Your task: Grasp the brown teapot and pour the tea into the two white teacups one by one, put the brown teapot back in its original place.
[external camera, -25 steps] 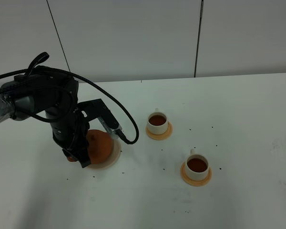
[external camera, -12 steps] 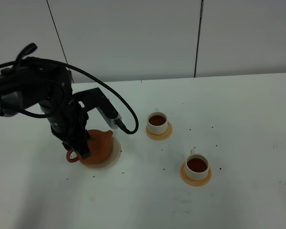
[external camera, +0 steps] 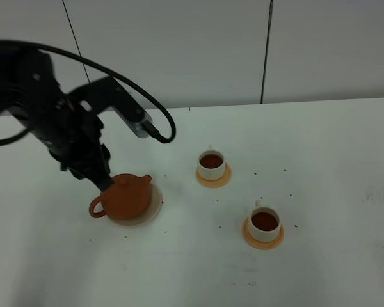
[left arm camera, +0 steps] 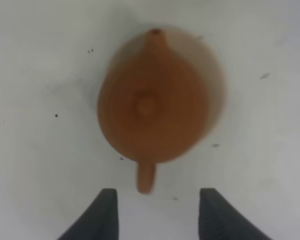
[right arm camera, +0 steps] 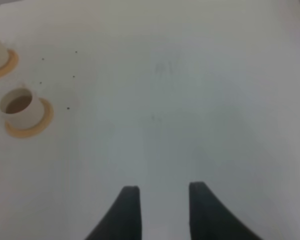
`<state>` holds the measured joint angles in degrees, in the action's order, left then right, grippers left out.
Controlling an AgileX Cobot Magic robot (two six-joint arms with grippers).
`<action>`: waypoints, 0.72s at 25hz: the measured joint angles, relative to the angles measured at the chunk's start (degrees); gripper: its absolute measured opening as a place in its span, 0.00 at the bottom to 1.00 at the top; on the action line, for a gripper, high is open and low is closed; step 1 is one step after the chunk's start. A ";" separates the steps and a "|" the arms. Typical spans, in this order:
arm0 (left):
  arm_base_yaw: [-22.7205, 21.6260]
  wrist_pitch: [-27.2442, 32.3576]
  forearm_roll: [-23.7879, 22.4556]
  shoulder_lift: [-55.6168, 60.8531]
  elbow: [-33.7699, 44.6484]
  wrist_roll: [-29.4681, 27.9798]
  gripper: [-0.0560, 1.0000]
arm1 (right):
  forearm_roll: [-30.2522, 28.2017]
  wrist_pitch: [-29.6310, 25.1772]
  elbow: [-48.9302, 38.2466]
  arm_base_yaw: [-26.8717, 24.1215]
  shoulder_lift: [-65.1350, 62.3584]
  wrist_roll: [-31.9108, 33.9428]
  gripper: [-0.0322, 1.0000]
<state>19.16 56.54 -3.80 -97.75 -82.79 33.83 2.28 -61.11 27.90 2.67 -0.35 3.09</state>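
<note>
White table (external camera: 333, 160), near to far: near teacup (external camera: 265, 220) sits right of centre on its orange coaster (external camera: 263, 237), dark tea visible inside. Further back and left, brown teapot (external camera: 123, 196) stands upright on the beige disc coaster (external camera: 152, 208), handle to the near-left, spout to the right, lid on. Far teacup (external camera: 211, 164) on its own orange coaster (external camera: 214, 180) also shows tea. Left gripper (left arm camera: 155, 210) hangs above the pot, jaws apart and holding nothing; in the wrist view the handle lies between and just ahead of the fingers, no contact. Right gripper (right arm camera: 160, 207) is over bare table well right of the cups, jaws apart, empty (arm not in the high view). Judgement: both pours look done and the pot looks back at its place, so the task reads as essentially finished; what seems left is clearing the left arm away. Tea specks dot the table around the cups.
</note>
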 joint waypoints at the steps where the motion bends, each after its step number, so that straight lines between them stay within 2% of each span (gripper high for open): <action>1: 0.11 1.88 0.26 2.16 0.00 0.00 0.42 | 0.00 0.00 0.00 0.00 0.00 0.00 0.26; 4: 0.57 8.05 -0.19 8.37 0.00 -0.12 0.34 | 0.00 0.00 0.00 0.00 0.00 0.00 0.26; 6: 0.78 10.11 -1.76 12.65 0.00 -0.61 0.28 | 0.00 0.00 0.00 0.00 0.00 0.00 0.26; 11: 0.78 11.48 -7.34 23.35 0.67 -1.98 0.24 | 0.00 0.00 0.00 0.00 0.00 0.00 0.26; 14: 0.78 11.48 -10.41 30.16 6.51 -3.22 0.24 | 0.00 0.00 0.00 0.00 0.00 0.00 0.26; 18: 0.78 11.48 -16.16 41.18 18.48 -9.63 0.23 | 0.00 0.00 0.00 0.00 0.00 0.00 0.26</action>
<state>19.95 68.02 -19.96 -56.56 -64.31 24.20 2.28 -61.11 27.90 2.67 -0.35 3.09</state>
